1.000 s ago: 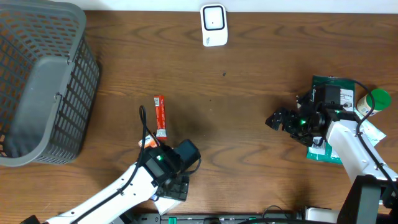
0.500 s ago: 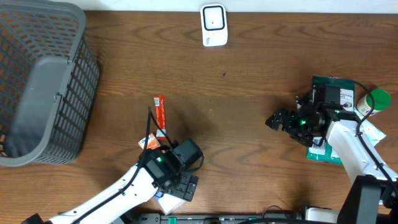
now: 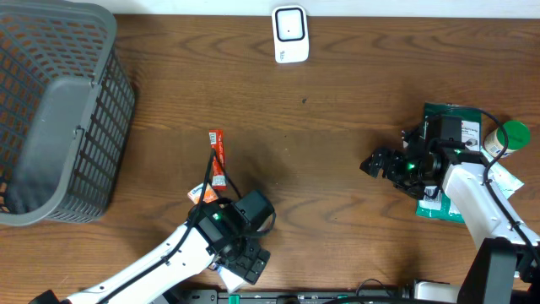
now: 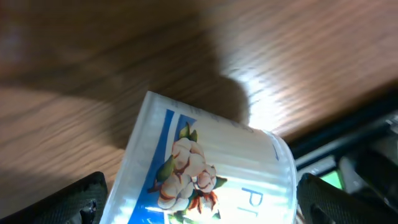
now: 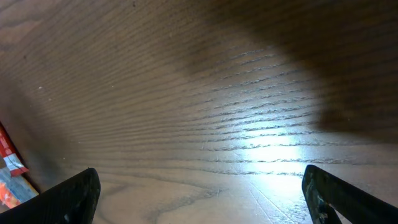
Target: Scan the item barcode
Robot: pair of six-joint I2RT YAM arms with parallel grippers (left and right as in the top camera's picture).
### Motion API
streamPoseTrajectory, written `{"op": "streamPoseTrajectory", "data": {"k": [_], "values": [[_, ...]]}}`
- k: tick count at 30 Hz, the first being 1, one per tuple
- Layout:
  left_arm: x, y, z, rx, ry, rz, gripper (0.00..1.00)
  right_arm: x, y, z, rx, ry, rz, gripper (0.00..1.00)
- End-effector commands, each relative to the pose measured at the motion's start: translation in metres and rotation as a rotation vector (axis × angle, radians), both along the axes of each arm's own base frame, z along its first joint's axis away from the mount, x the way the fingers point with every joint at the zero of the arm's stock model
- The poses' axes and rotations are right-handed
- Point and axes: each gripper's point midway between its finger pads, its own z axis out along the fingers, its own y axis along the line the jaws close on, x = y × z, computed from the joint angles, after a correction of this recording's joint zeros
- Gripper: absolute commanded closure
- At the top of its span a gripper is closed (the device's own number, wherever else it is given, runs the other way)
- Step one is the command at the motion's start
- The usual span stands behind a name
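The item is a clear plastic tub (image 4: 205, 168) with a blue label and a cotton-flower picture, lying on the wood near the table's front edge. Only a corner of the tub (image 3: 217, 269) peeks out under the arm in the overhead view. My left gripper (image 4: 202, 208) hangs over it, open, one dark finger on each side of the tub (image 3: 246, 263). A white scanner (image 3: 288, 34) stands at the back middle. My right gripper (image 3: 376, 162) is open above bare wood at the right, with nothing between its fingers (image 5: 68, 199).
A grey mesh basket (image 3: 59, 110) fills the back left. A red sachet (image 3: 218, 156) and an orange packet (image 3: 201, 193) lie just behind the left arm. A green packet (image 3: 441, 205) and a green-capped bottle (image 3: 510, 134) sit under and beside the right arm.
My left gripper has shifted a little right and toward the front edge, over the tub, uncovering the orange packet. Its jaws stay open. The right arm has not moved.
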Motion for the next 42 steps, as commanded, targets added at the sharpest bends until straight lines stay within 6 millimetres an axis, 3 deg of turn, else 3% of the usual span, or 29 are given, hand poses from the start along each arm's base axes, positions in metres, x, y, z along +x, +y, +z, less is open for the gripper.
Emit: {"op": "streamPoseTrajectory", "data": {"k": [1, 6, 11, 22, 28, 42], "values": [[-0.006, -0.009, 0.003, -0.058, 0.022, -0.098, 0.02, 0.006, -0.001, 0.009, -0.006, -0.041, 0.015, 0.01], [-0.009, -0.010, 0.003, -0.071, 0.035, -0.111, 0.02, 0.006, -0.001, 0.009, -0.006, -0.041, 0.015, 0.01], [-0.023, -0.024, 0.010, -0.182, 0.093, -0.230, 0.02, 0.007, -0.001, 0.009, -0.006, -0.042, 0.015, 0.01], [-0.019, -0.028, 0.009, -0.197, 0.075, -0.252, 0.02, 0.006, -0.001, 0.009, -0.005, -0.040, 0.016, 0.01], [-0.010, -0.031, 0.003, -0.176, 0.051, -0.215, 0.02, 0.003, 0.001, 0.009, 0.008, -0.027, 0.018, 0.01], [0.015, -0.010, -0.011, -0.002, -0.047, -0.059, 0.02, 0.002, 0.001, 0.009, 0.008, -0.025, 0.018, 0.01]]}}
